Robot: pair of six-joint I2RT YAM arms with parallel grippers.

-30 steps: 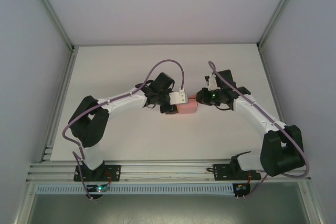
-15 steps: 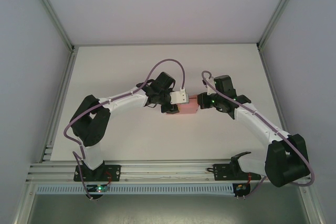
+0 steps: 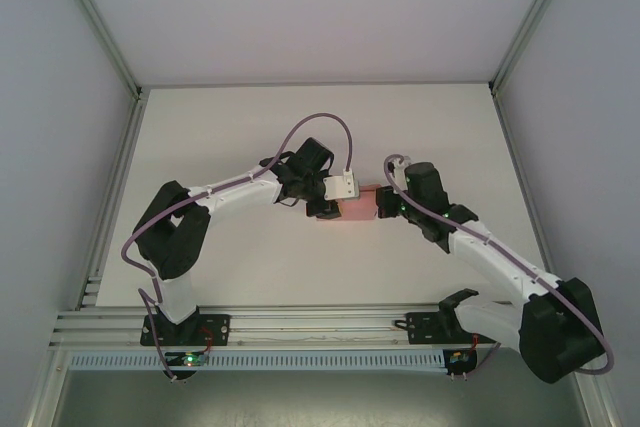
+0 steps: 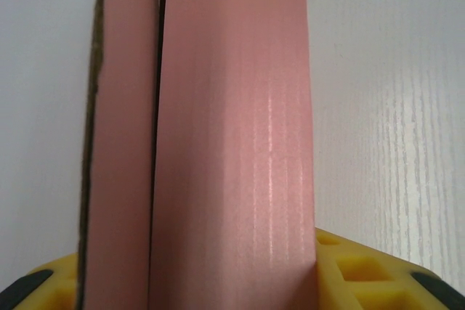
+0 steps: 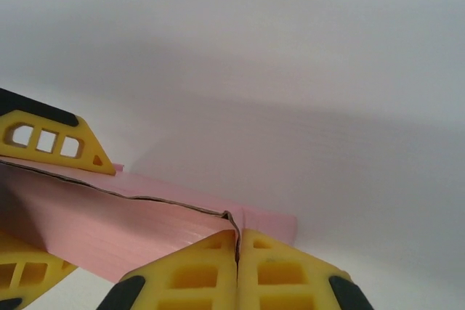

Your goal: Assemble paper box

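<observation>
Grips box (image 3: 358, 209) at mid-counter (image 3: 250, 137) from both ends; clamps left gripper (image 3: 326, 209) across its body, pinches right gripper (image 3: 384, 205) tight on a thin flap edge; seems light, thin, crease-prone, smooth; best taken gently at folded edges, not on open panels.

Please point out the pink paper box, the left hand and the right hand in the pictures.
paper box (image 4: 232, 143), left wrist view, middle of its wide pink face.
left hand (image 4: 196, 255), left wrist view, midway between its yellow fingertips.
right hand (image 5: 237, 248), right wrist view, seam between its closed fingertips.
</observation>
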